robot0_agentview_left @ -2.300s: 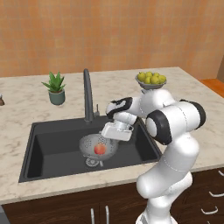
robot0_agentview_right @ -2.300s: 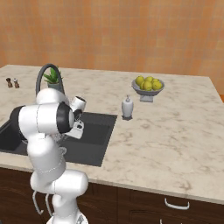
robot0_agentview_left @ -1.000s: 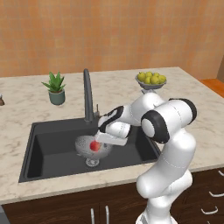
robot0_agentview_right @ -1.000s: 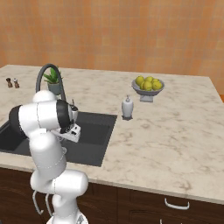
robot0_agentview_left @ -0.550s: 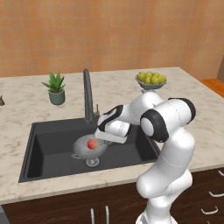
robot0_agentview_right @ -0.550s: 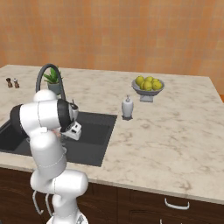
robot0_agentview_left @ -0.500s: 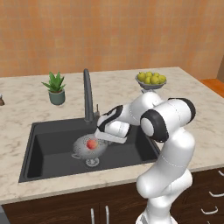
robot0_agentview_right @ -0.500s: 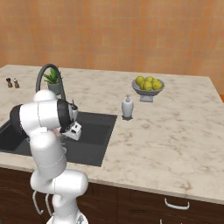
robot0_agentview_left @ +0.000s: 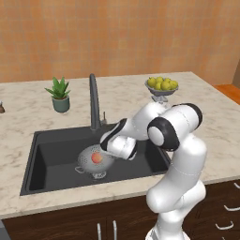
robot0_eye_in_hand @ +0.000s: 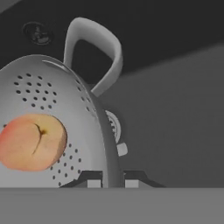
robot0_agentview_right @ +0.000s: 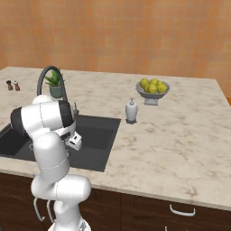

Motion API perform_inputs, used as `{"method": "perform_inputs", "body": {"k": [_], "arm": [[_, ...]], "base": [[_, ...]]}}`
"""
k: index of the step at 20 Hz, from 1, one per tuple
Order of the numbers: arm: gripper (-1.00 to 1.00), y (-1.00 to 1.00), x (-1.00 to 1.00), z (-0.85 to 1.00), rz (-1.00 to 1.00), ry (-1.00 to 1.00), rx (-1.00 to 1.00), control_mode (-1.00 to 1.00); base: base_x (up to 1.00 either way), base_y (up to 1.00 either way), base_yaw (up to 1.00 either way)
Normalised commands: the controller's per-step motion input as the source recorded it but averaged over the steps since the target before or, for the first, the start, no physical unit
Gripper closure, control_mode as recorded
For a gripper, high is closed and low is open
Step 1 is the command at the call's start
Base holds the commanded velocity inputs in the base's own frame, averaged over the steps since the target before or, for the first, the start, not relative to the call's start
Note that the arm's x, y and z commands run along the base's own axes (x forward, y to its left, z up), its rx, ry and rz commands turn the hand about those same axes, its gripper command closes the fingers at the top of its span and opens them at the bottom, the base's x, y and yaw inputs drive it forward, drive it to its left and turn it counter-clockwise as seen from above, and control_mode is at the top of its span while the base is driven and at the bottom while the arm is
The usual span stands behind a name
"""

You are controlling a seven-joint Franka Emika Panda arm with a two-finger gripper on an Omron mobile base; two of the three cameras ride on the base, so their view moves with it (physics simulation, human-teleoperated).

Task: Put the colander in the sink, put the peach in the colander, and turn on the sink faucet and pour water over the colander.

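The silver perforated colander (robot0_agentview_left: 89, 164) hangs from my gripper in the dark sink (robot0_agentview_left: 51, 154), in front of the faucet (robot0_agentview_left: 93, 101). Inside it lies the orange-pink peach (robot0_agentview_left: 96, 158). My gripper (robot0_agentview_left: 107, 150) reaches down into the basin at the colander's right side. In the hand view the colander (robot0_eye_in_hand: 52, 87) is close up with the peach (robot0_eye_in_hand: 33, 142) inside and a loop handle rising at the far rim. My gripper (robot0_eye_in_hand: 112, 178) is shut on the colander's near rim, one fingertip on each side of the wall. The round drain (robot0_eye_in_hand: 39, 33) shows beyond. No water comes from the faucet (robot0_agentview_right: 47, 74).
A potted plant (robot0_agentview_left: 60, 93) stands left of the faucet. A grey pedestal bowl of yellow-green fruit (robot0_agentview_left: 161, 86) sits on the counter at the back right. A soap dispenser (robot0_agentview_right: 131, 110) stands right of the sink (robot0_agentview_right: 97, 131). Two small shakers (robot0_agentview_right: 12, 85) are at the far left.
The hand has dropped a little further into the basin and the jaws have stayed on the colander's rim. Colander and peach have moved along with the hand.
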Motion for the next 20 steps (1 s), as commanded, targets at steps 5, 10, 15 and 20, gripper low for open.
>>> {"method": "perform_inputs", "body": {"k": [5,10,15,20], "arm": [[1.00,0.06,-0.42,-0.26,-0.03,0.00,0.00,-1.00],[1.00,0.01,-0.14,-0.21,-0.06,0.00,0.02,-1.00],[1.00,-0.02,0.00,-0.31,-0.07,0.00,0.00,-1.00],[1.00,-0.09,0.00,-0.30,-0.04,-0.05,0.00,-1.00]], "base": [[0.00,0.00,0.00],[0.00,0.00,0.00],[0.00,0.00,0.00],[0.00,0.00,0.00]]}}
